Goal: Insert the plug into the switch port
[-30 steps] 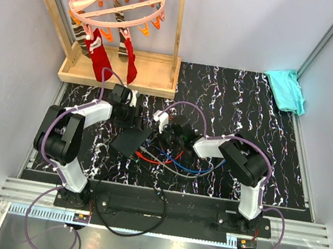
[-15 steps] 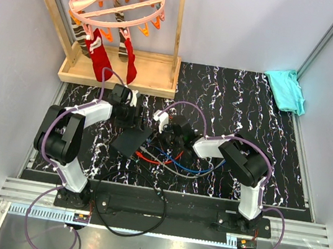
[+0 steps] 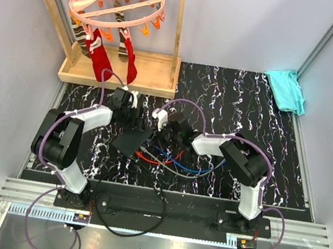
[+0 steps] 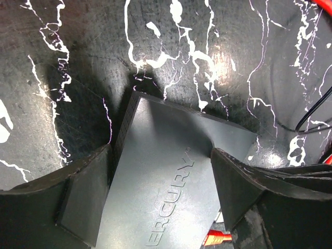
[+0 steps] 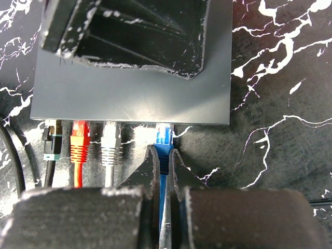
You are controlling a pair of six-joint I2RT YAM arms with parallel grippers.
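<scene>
The flat black switch box (image 3: 133,140) lies on the marbled mat between both arms. My left gripper (image 3: 131,120) straddles its far end, and in the left wrist view the fingers (image 4: 85,194) press the long sides of the box (image 4: 171,171). My right gripper (image 5: 162,155) is shut on the blue plug (image 5: 164,137), whose clear tip sits in a port on the box's thin edge (image 5: 129,116). In the top view the right gripper (image 3: 160,135) sits at the box's far right side.
Black (image 5: 52,139), red (image 5: 79,142) and grey (image 5: 111,146) plugs sit in ports left of the blue one. Loose cables (image 3: 173,162) trail right of the box. A wooden rack with socks (image 3: 116,61) stands back left, a teal cloth (image 3: 284,89) back right.
The right gripper has edged a little left toward the box with the blue plug. The left gripper has shifted slightly over the box's far end.
</scene>
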